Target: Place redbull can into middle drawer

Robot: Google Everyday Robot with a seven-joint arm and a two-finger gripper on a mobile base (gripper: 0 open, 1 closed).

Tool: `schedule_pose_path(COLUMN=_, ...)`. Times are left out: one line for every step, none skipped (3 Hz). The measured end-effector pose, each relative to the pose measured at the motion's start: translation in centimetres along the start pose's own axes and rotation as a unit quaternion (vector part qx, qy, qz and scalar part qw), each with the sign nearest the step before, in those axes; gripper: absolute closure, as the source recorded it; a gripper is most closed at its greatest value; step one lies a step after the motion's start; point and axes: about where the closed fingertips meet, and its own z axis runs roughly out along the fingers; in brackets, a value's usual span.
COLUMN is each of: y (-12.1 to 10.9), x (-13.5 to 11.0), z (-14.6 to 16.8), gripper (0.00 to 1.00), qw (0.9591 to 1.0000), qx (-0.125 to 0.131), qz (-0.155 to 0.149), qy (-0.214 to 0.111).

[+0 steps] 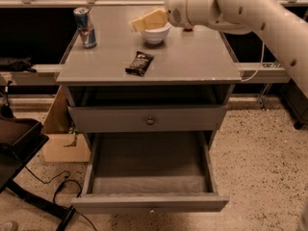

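The redbull can (85,27) stands upright at the back left corner of the grey cabinet top (192,57). My gripper (146,20) hangs just above the white bowl (157,33), to the right of the can and well apart from it, with nothing seen in it. The middle drawer (149,165) is pulled out below, its grey floor bare and its small knob (151,210) at the front. The closed knobbed drawer front (150,121) sits above it.
A dark snack-bar wrapper (139,63) lies on the top in front of the bowl. A cardboard box (62,138) stands on the floor to the left of the cabinet, beside a black chair base (19,148). A rail runs behind the cabinet.
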Motion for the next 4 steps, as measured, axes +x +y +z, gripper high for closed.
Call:
schedule_pose_path(y=-2.2, x=-0.8, z=4.4, gripper=0.00, qw=0.9998, qx=0.015, qz=0.016, qy=-0.002)
schedule_pose_path(y=-3.6, x=-1.4, z=9.2, gripper=0.00, qw=0.9991, qx=0.020, qz=0.031, qy=-0.020)
schedule_pose_path(y=-3.9, x=-1.4, z=14.3, gripper=0.00, qw=0.9989, qx=0.003, qz=0.031, qy=-0.035)
schedule_pose_path(y=-2.8, x=-1.1, z=18.4, gripper=0.00, qw=0.9987, qx=-0.027, qz=0.016, qy=-0.040)
